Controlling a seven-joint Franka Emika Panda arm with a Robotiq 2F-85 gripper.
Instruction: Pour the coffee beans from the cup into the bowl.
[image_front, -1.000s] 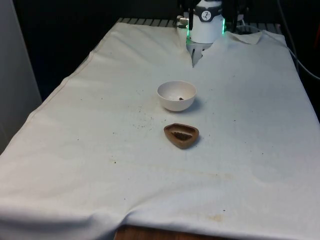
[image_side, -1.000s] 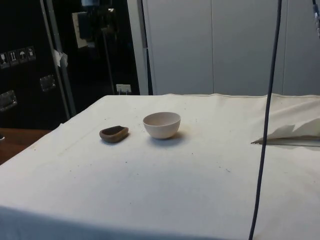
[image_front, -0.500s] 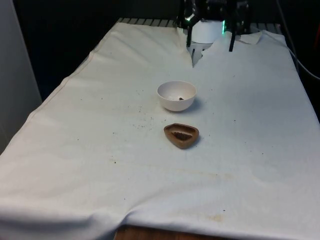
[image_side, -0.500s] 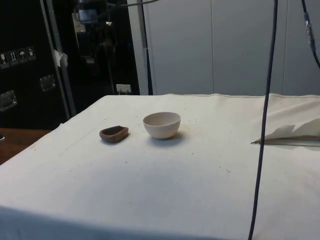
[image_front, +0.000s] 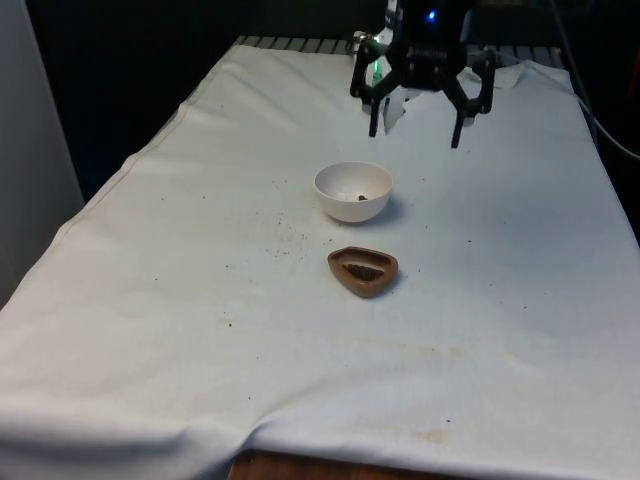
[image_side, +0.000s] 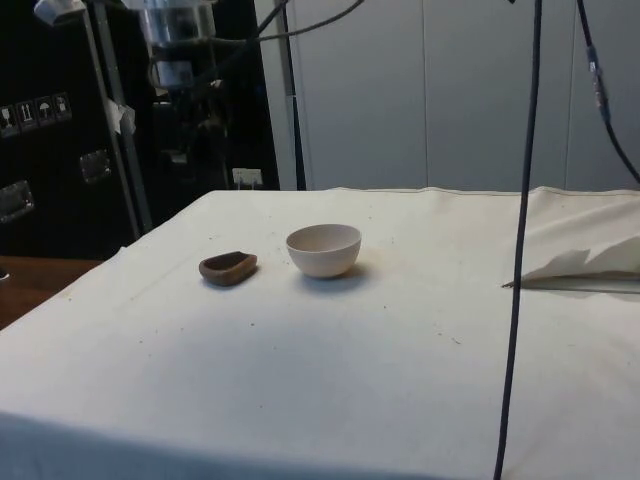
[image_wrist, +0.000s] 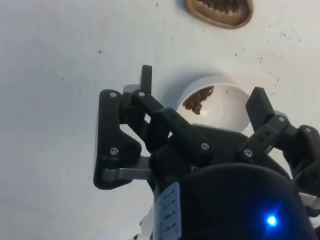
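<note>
**Colleague:** What's new on your end?

**Me:** My pincer (image_front: 418, 128) has come down into the front view over the last second; a moment ago only the arm's white base showed at the far end. Now it hangs in the air with its fingers (image_wrist: 145, 80) spread wide and nothing between them, above the far side of the white bowl (image_front: 353, 190).

**Colleague:** And the cup?

**Me:** The brown, roughly triangular cup (image_front: 362, 271) sits upright on the white-clothed surface (image_front: 150, 300), just nearer than the bowl, close but not touching. It has not shifted. The wrist view shows coffee beans (image_wrist: 220, 5) piled in it.

**Colleague:** Is the bowl empty?

**Me:** No, a small heap of beans (image_wrist: 198, 99) already lies in it, and a few dark specks are scattered on the cloth to the front view's left of the two vessels.

**Colleague:** So where does that leave us?

**Me:** Approach only, I'd say. The cup isn't grasped yet, so I still have to travel past the bowl and descend onto it.
</note>
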